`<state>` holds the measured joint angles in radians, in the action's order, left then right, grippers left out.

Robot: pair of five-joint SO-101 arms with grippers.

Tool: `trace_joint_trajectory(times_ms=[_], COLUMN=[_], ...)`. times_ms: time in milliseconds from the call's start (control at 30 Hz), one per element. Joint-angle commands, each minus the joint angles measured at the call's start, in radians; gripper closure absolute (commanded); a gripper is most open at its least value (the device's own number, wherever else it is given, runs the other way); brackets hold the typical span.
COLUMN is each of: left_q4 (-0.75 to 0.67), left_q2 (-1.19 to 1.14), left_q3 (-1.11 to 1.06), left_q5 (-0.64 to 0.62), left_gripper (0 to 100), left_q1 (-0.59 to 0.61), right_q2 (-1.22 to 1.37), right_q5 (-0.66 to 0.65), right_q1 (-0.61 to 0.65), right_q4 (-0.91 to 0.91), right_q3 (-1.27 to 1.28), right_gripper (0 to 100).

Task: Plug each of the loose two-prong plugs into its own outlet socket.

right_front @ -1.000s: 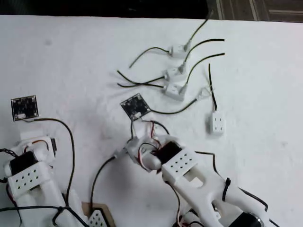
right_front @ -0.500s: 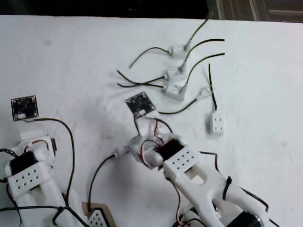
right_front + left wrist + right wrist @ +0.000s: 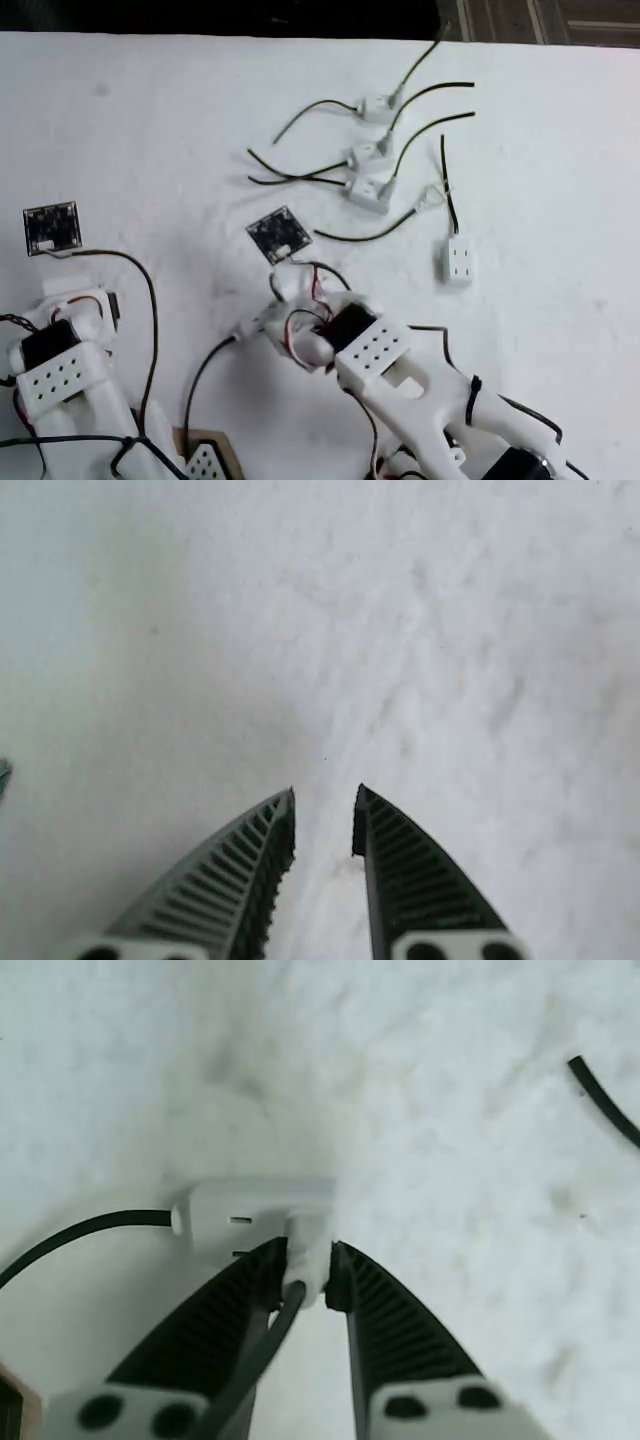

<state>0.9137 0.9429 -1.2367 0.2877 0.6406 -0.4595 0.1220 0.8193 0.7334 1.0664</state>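
Plug [image 3: 308,1235] tight in right hand's [image 3: 307,1265] grip against socket [image 3: 240,1218], wrist view; left hand [image 3: 324,798] ajar over table [image 3: 450,630].

Colour ref.: bench [image 3: 140,120] white, mottled; socket [image 3: 245,1218] & plug [image 3: 306,1248] white; cord [image 3: 90,1228] black; left claw [image 3: 323,820] & right claw [image 3: 305,1265] black w/ ribbed inner faces; right arm [image 3: 420,390] white.

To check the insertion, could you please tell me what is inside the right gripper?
A white plug, clamped between the fingers against the socket. Its prongs are hidden.
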Motion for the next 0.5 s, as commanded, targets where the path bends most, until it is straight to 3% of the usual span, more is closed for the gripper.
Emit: trace_joint_trajectory(times_ms=[0, 233, 467], left_q4=[-0.015, -0.015, -0.015], left_q2=[0.021, 0.021, 0.021], left_q3=[0.008, 0.008, 0.008], left_q5=[-0.003, -0.003, -0.003], left_gripper=[89, 89, 89], left_q1=[0.001, 0.001, 0.001], right_q2=[0.044, 0.163, 0.358], right_q5=[0.015, 0.015, 0.054], right_q1=[0.036, 0.033, 0.050], right_q4=[-0.002, -0.030, 0.134], right_q3=[0.014, -0.003, -0.193], right_gripper=[98.2, 98.2, 98.2])
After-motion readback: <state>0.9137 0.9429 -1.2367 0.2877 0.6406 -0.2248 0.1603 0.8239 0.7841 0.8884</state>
